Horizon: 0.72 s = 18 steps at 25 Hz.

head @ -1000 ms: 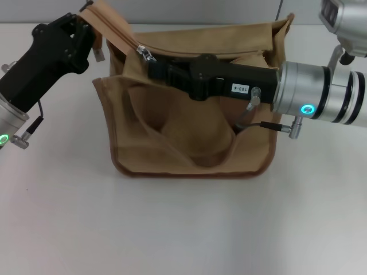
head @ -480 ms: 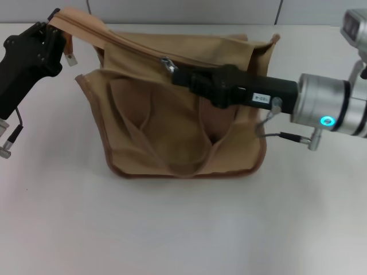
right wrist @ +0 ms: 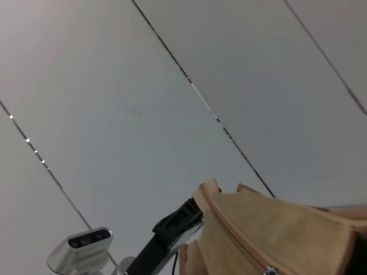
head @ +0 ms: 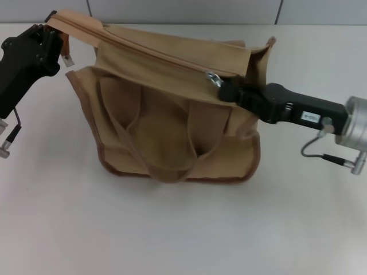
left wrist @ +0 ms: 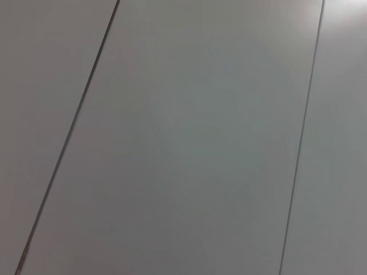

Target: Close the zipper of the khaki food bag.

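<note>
Khaki food bag [head: 172, 109] standing near the far edge of the table [head: 183, 229]. Left gripper [head: 50, 35] pinching the bag's end by the far left corner. Right gripper [head: 225, 89] squeezing the silver pull of the zipper [head: 213, 77] near the bag's right end.

One khaki food bag [head: 172, 109] stands on the single white tabletop [head: 183, 229], toward its far edge. The bag carries one zipper [head: 155, 54] with one silver pull [head: 214, 78], and two looped handles [head: 166, 166] (they overlap, so the second shows only partly). Two black hands are present: one left hand [head: 50, 35] near the far left corner, and one right hand [head: 228, 90] toward the right edge.
</note>
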Motion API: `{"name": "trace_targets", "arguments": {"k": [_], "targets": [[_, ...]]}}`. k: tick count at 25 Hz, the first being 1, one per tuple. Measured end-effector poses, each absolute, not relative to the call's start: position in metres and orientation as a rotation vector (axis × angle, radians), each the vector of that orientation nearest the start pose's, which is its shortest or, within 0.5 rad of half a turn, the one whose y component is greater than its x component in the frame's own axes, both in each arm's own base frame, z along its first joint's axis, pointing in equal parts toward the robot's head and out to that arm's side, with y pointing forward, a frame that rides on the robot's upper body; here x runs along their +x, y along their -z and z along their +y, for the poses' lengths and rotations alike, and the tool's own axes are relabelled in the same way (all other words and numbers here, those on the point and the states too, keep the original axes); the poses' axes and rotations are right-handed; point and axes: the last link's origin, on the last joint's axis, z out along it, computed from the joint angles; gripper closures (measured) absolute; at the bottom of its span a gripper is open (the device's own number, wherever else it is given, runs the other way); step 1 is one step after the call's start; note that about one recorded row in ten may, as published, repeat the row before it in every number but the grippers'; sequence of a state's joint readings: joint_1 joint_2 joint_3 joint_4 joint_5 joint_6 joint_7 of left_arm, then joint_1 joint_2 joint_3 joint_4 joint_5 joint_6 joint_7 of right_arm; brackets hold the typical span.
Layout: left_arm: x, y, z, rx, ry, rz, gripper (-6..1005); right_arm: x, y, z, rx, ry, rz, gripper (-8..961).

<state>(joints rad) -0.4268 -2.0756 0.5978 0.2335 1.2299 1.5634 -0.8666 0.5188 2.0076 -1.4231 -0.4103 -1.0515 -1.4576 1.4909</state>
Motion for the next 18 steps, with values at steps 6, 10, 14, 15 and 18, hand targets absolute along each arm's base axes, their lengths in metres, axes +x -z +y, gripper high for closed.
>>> {"name": "trace_targets", "arguments": {"k": [6, 10, 14, 15, 18], "targets": [[-0.289, -0.024, 0.317, -1.885, 1.263, -0.539, 981, 0.234, 0.031, 0.319, -2.574, -1.231, 1.052, 946], [-0.289, -0.024, 0.317, -1.886, 1.262, -0.54, 982, 0.241, 0.029, 0.317, -2.567, -1.207, 1.06, 945], [-0.29, -0.023, 0.317, -1.886, 1.255, -0.547, 970, 0.247, 0.026, 0.315, -2.546, -1.198, 1.066, 946], [-0.29, -0.023, 0.317, -1.886, 1.254, -0.549, 967, 0.248, 0.026, 0.315, -2.537, -1.2, 1.069, 946], [-0.29, -0.023, 0.318, -1.886, 1.252, -0.55, 958, 0.253, 0.02, 0.315, -2.49, -1.22, 1.075, 930]]}}
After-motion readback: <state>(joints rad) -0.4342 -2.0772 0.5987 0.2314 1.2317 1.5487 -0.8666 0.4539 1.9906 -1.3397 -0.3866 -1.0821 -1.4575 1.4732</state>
